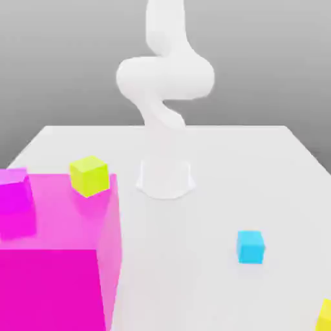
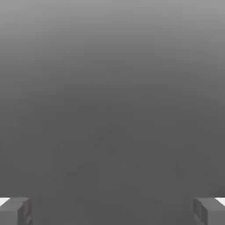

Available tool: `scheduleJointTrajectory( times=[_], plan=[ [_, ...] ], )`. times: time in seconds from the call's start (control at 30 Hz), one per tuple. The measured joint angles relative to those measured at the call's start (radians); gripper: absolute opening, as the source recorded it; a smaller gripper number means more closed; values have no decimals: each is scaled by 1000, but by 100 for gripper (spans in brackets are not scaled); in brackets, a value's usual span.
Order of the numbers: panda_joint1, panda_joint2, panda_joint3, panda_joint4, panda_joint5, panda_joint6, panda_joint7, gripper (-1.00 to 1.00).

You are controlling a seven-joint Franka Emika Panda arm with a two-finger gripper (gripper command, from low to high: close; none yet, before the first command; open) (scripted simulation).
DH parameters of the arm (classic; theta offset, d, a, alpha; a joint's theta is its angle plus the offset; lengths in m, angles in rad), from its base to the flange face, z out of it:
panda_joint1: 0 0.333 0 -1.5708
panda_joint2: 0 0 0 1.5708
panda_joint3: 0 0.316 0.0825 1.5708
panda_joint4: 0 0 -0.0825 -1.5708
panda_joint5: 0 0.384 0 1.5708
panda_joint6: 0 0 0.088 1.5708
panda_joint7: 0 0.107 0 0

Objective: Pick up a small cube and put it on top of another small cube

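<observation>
The small cyan-blue cube [image 1: 250,246] rests on the white table toward the exterior view's right, nearer the front. My gripper [image 2: 112,211] is open: the two grey fingertips [image 2: 16,211] stand far apart with nothing between them, against plain grey background. The white arm [image 1: 165,77] rises from its base at the table's middle and curls upward out of the top of the exterior view, well away from the cube.
A big magenta block [image 1: 58,258] takes up the front of the exterior view's left, with a yellow cube [image 1: 89,175] and a small magenta cube [image 1: 14,191] on top. Another yellow cube [image 1: 325,315] sits at the front right corner. The arm's round base [image 1: 165,178] stands mid-table.
</observation>
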Motion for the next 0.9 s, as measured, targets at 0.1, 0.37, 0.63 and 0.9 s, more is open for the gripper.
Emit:
scheduleJointTrajectory(
  times=[0.1, 0.37, 0.63, 0.9],
  plan=[
    [83, 109, -4, -79, 0, 78, -131, 0],
    [285, 397, 1, -283, 9, 279, -482, 0],
    [436, 711, 62, -486, 2, 499, -830, 0],
    [480, 987, 19, -458, -58, 723, -814, -100]
  ],
)
